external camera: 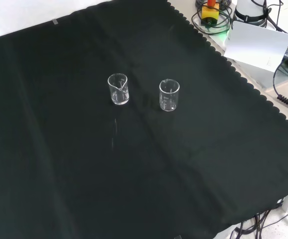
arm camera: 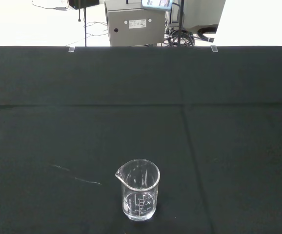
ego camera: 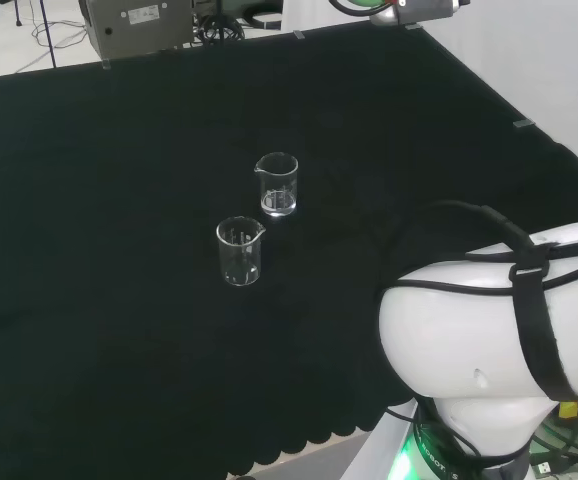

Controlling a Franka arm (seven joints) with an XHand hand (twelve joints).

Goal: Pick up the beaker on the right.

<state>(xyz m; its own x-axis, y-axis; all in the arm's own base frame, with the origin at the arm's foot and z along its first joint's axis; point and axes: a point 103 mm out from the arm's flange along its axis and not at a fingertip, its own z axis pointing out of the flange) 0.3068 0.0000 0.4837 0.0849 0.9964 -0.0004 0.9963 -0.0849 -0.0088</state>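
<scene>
At the near edge of the counter (ego camera: 89, 330) in the head view stands the arm's big white link (ego camera: 489, 330), wrapped with black cable. How the hand is set cannot be told.

Toward the middle of the black cloth, well away from every edge, two clear glass beakers stand upright, near each other but not touching. The closer beaker (ego camera: 239, 251) sits nearer that near edge and to the left in the head view; in the front view it is the right-hand one (external camera: 169, 95). The farther beaker (ego camera: 277, 185), the one on the right in the head view, stands just beyond it toward the far edge; in the front view it is the left-hand one (external camera: 118, 89).

The wrist view looks across the cloth at a single upright beaker (arm camera: 138, 190), its spout turned aside, with a faint pale streak (arm camera: 77, 178) on the cloth near it.

Past the counter's far edge stands a grey metal box (ego camera: 134, 25).
</scene>
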